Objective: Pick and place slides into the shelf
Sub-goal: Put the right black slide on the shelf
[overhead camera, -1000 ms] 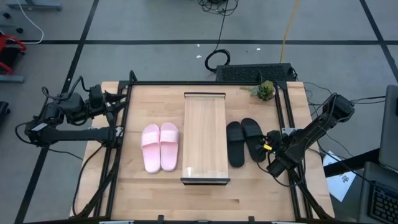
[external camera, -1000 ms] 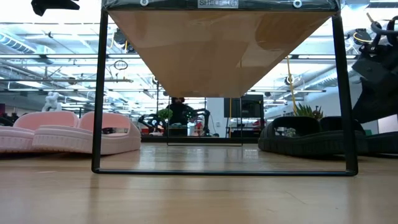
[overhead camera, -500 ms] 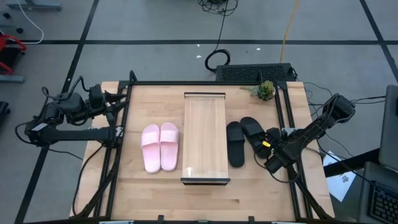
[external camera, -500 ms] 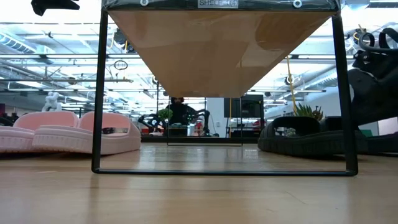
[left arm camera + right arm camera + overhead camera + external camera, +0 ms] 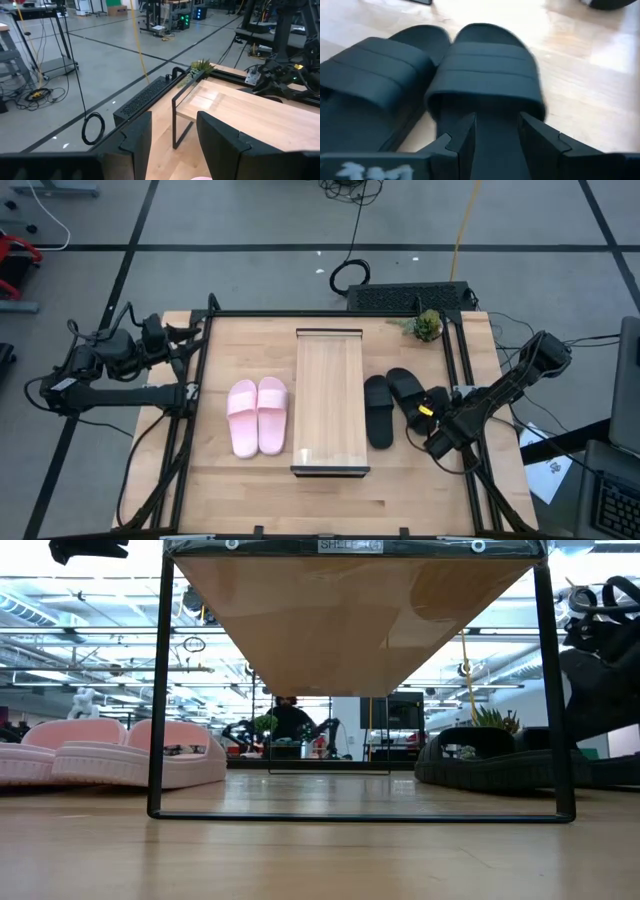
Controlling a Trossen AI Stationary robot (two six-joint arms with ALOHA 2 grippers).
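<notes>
Black slides sit right of the shelf on the table, pink slides left. Right hand is spread over the outer black slide's heel, not gripping. Left hand spread, parked at the table's left edge.

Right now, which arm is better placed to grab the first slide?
Right. The right gripper is open at the heel of the outer black slide, fingers lined up with it. The left gripper waits at the table's edge, off the pink slides.
</notes>
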